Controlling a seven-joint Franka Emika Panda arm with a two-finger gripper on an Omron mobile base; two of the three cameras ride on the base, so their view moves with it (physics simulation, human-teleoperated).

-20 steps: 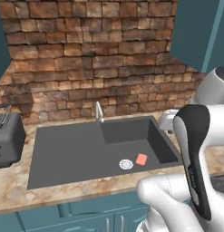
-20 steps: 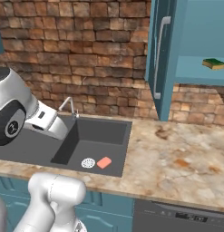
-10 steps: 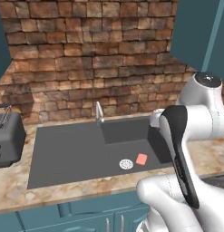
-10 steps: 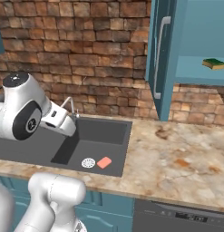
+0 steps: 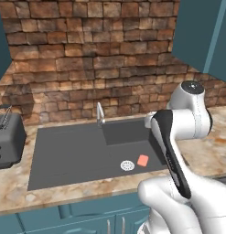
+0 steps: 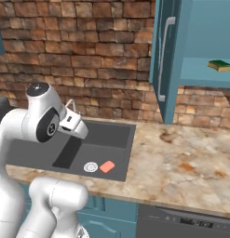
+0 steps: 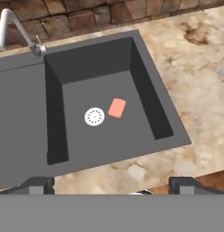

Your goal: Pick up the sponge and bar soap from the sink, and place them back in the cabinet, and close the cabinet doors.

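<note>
The white arm's two-finger pincer [image 7: 111,183] hangs high above the dark grey rectangular sink [image 7: 145,97], its two dark fingertips [image 7: 38,183] standing far apart at the bottom corners of the hand view, with nothing between them. In the right base view the pincer [image 6: 75,125] sits over the left part of the basin.

The small flat salmon-pink bar soap [image 7: 117,108] lies on the sink floor. In the hand view it is at about 12 o'clock from the pincer, well apart from it and nearly centred between the two tips. It lies just beside the white round perforated drain disc [image 7: 94,116], at roughly 2 o'clock from the disc, close to it but not touching. In the left base view the soap [image 5: 142,160] rests just right of the drain [image 5: 127,165]; in the right base view the soap [image 6: 107,166] lies near the front wall of the sink [image 6: 121,144].

The thin silver faucet [image 7: 13,29] stands at the back rim, at about 10 o'clock from the soap. The mottled beige stone table [image 7: 199,81] borders the basin at 3 o'clock.

The yellow sponge with a dark green top layer [image 6: 219,65] lies on the teal inner shelf of the teal-blue wall cabinet [image 6: 200,76], at about 2 o'clock from the pincer and well apart from it. A tall teal cabinet door with a vertical silver bar handle [image 6: 162,56] stands swung open.
</note>
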